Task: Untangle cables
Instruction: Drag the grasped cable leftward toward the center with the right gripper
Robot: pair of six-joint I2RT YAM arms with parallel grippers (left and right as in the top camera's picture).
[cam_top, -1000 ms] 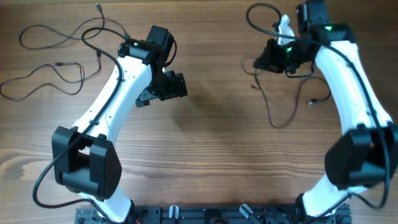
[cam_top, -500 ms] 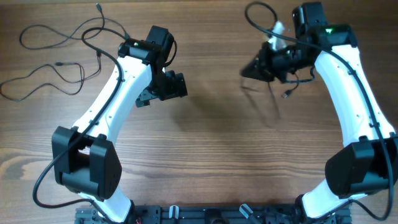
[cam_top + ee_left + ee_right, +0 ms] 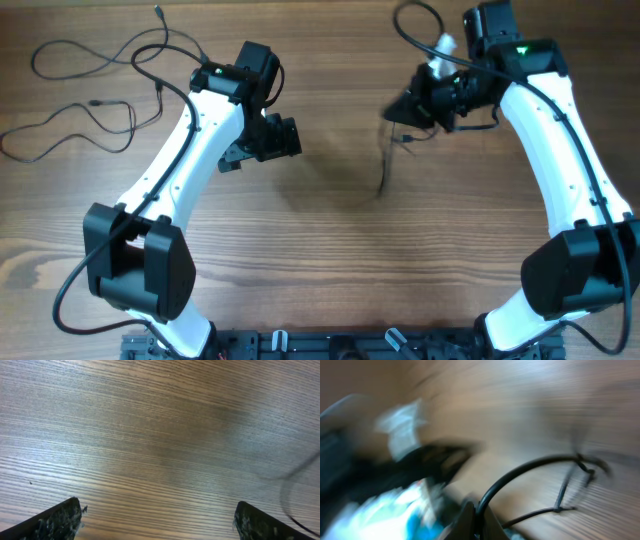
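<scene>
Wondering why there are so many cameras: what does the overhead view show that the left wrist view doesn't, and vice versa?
Only overhead: both arms, the right gripper shut on a dangling cable, and loose cables at the table's far left. Only left wrist: a close look at wood grain between the fingertips. Both: the open left gripper and the wooden table.

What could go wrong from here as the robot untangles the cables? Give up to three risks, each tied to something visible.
1. The thin dark cable hangs blurred from the shut right end effector; it may slip free.
2. The right wrist view suggests a kink along it; pulling could tighten that.
3. The open left end effector holds nothing, so nothing steadies the dangling end, which could snag.
</scene>
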